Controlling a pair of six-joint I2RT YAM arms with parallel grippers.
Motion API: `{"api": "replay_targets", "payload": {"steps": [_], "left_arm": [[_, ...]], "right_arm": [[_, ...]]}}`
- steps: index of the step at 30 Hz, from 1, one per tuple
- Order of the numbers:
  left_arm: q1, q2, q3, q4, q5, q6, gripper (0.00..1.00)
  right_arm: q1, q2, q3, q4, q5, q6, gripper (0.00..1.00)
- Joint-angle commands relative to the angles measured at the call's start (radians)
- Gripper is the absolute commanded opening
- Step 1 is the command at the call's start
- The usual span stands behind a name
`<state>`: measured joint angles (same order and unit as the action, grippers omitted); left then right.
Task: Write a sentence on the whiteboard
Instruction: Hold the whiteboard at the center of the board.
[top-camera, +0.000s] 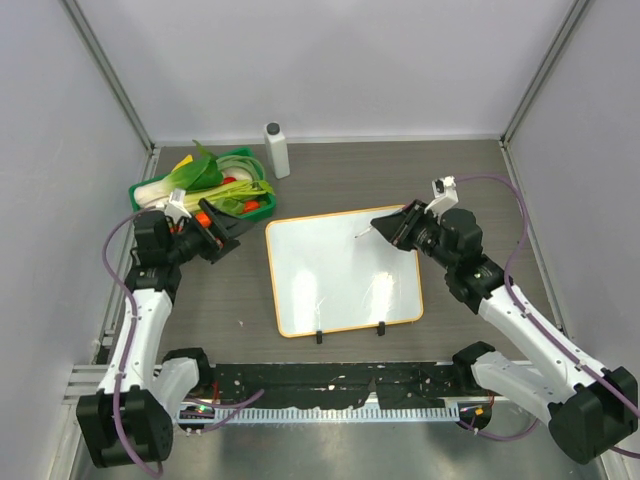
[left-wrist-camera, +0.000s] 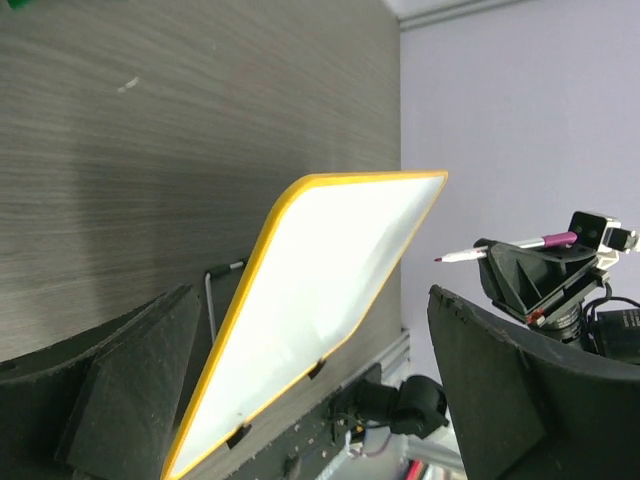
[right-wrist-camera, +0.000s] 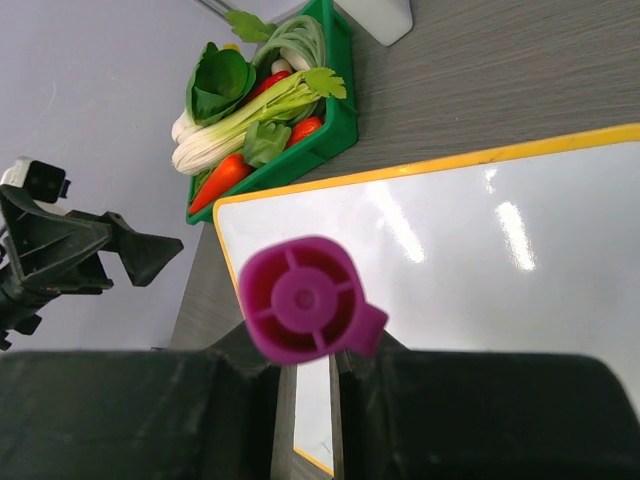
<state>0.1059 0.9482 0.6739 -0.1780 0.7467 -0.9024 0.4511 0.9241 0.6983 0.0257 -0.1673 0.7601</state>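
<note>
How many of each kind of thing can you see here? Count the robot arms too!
Robot arms: 2 (left arm, right arm)
Whiteboard: 1
Marker: 1, pinched in the right claw
Green tray: 1, its vegetables too piled up to count
White bottle: 1
Total: 6

Whiteboard (top-camera: 340, 270): rectangular, white, with rounded corners and a thin orange-yellow frame. Lying face up on the grey wood-grain table (top-camera: 420, 170), near its middle, turned slightly out of square. Two small black feet at the near long edge. Glossy face streaked with pale glare.
</note>
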Motion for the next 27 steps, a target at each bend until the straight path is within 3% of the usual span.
{"api": "replay_targets", "payload": {"steps": [1, 5, 12, 17, 27], "left_arm": [[0.014, -0.078, 0.052, -0.026, -0.082, 0.043, 0.99], [0.024, -0.089, 0.065, -0.090, -0.175, 0.053, 1.00], [0.028, -0.069, 0.029, -0.026, -0.118, 0.013, 1.00], [0.031, -0.063, -0.043, 0.070, 0.013, 0.000, 1.00], [0.031, -0.071, -0.063, -0.024, 0.055, 0.066, 1.00]], "right_arm": [[-0.003, -0.013, -0.003, 0.062, -0.014, 0.008, 0.02], [-0.003, -0.021, -0.005, 0.060, -0.011, 0.008, 0.01], [-0.003, -0.025, -0.010, 0.056, -0.008, -0.002, 0.02], [-0.003, -0.039, 0.004, 0.014, -0.008, -0.053, 0.02], [-0.003, -0.030, -0.008, 0.019, -0.009, -0.068, 0.01]]}}
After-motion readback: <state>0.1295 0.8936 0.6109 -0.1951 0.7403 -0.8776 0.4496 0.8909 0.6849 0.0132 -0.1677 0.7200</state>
